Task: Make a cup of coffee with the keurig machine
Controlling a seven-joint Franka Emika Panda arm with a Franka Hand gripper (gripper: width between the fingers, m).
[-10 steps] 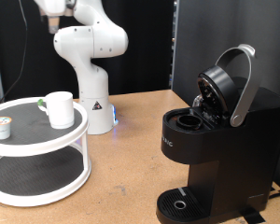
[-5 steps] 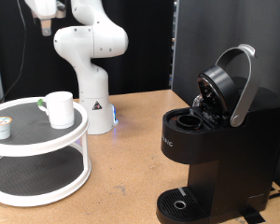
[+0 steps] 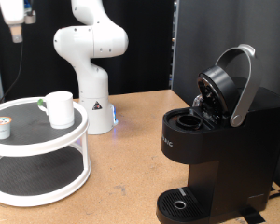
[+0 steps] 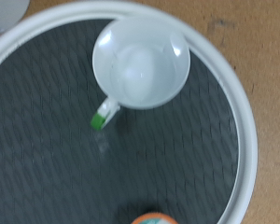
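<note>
Not much done yet as far as I can tell. The keurig machine (image 3: 210,140) sits on the exterior view's right with its grey-rimmed lid tipped up and the pod chamber showing open, and I can't make out a pod in there. Its drip tray down at the near bottom has nothing on it.

The cup (image 3: 58,108) is on the top shelf of the round two-tier white stand (image 3: 37,182) at the exterior view's left, upright, handle out to one side. From the wrist view the cup (image 4: 140,63) looks empty inside. A small white pod (image 3: 1,127) with an orange-marked top sits on the same shelf, near the left rim, apart from the cup.

The gripper (image 3: 16,13) is way up in the top left corner of the exterior view, high above the stand, touching nothing. Its camera looks straight down on the cup. Can't tell how the jaws stand, and the wrist view doesn't show them.

So I'd say everything's left: pod, cup under the spout, lid, button.
</note>
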